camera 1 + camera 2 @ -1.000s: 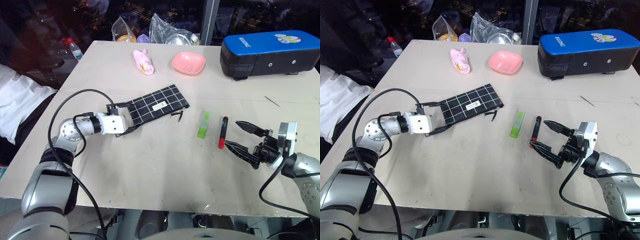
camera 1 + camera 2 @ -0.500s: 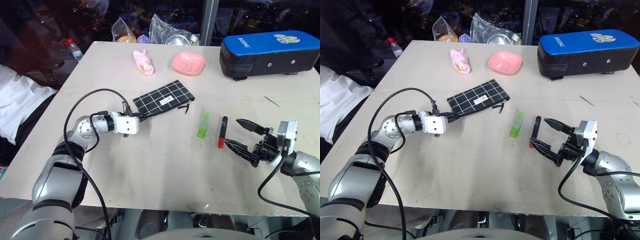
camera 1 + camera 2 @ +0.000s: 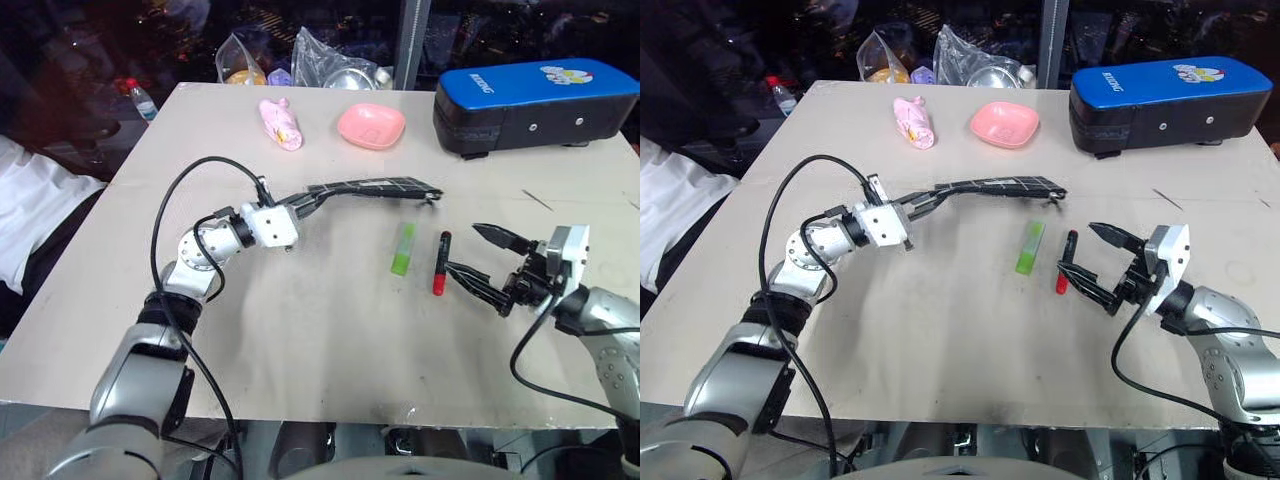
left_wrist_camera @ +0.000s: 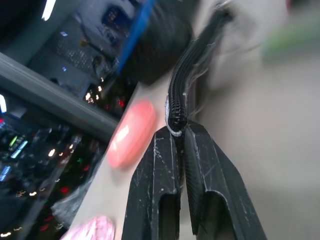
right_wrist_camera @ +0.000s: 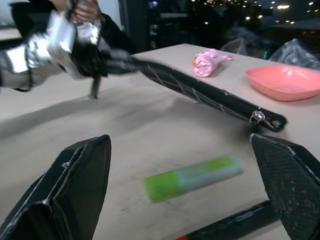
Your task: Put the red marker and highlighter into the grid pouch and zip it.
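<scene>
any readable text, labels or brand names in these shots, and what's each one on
White brand lettering on the top of the blue-and-black hard case: too small to read for certain.
Cartoon sticker on the same case: a picture, with no words I can make out.
The grid pouch, held edge-on off the table by the left gripper: no label readable.
The red marker and the highlighter: no print can be made out.

grid pouch [image 3: 372, 186] lifted edge-on, highlighter [image 3: 404, 250] beside red marker [image 3: 440, 264]
</scene>
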Available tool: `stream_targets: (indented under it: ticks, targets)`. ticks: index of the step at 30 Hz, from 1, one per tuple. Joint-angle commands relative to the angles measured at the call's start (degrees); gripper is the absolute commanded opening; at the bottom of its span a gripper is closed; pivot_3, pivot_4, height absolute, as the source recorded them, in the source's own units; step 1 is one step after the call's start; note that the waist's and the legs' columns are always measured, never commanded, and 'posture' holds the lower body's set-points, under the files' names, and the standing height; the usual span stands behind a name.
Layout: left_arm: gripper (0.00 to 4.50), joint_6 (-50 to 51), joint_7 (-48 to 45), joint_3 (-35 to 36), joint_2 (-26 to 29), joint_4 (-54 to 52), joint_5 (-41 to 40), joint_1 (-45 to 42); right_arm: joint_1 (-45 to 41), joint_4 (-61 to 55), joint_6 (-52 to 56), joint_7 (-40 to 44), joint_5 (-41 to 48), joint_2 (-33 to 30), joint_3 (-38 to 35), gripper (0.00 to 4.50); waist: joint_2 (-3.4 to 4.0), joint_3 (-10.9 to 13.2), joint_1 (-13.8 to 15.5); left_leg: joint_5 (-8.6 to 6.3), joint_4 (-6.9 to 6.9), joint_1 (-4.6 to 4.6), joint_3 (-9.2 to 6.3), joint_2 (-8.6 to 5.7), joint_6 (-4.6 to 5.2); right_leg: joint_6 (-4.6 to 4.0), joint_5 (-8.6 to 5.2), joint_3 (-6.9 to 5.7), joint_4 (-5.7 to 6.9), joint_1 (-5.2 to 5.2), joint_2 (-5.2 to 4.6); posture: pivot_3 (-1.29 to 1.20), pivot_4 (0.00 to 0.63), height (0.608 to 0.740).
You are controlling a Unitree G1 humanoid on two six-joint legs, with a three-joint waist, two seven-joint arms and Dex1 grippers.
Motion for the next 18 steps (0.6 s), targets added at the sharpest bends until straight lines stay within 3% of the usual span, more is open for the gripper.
stream_targets:
  ticks: [1, 7, 18]
  targets:
    - [0.1, 16.51, -3.14, 1.59, -0.12, -16.68, -9.64, 5.39, -4.84, 0.85, 1.32, -5.43, -4.99, 0.95, 2.88, 4.5, 0.03, 0.02, -0.55, 0.01, 0.0, 0.01, 0.0, 0.01, -0.01, 0.0, 0.0, 0.01, 0.01, 0.0, 0.03, 0.0, 0.15, 0.688]
    - [0.1, 29.13, -1.7, 3.53, -1.37, -28.61, -11.24, 10.83, -10.43, 3.0, 6.87, -11.45, -8.01, 2.01, 4.72, 4.5, 0.02, 0.02, -0.18, 0.01, 0.03, 0.0, 0.0, -0.01, -0.01, 0.0, 0.0, 0.03, 0.02, 0.0, 0.04, 0.0, 0.15, 0.688]
    - [0.1, 33.61, 1.62, 3.99, -4.81, -34.8, -7.41, 15.38, -12.63, 0.05, 23.17, -23.6, -3.61, 6.68, 0.59, 4.5, 0.02, 0.02, 0.52, 0.0, 0.04, -0.01, 0.03, -0.02, -0.01, 0.0, 0.0, 0.08, 0.0, 0.0, 0.03, 0.0, 0.15, 0.688]
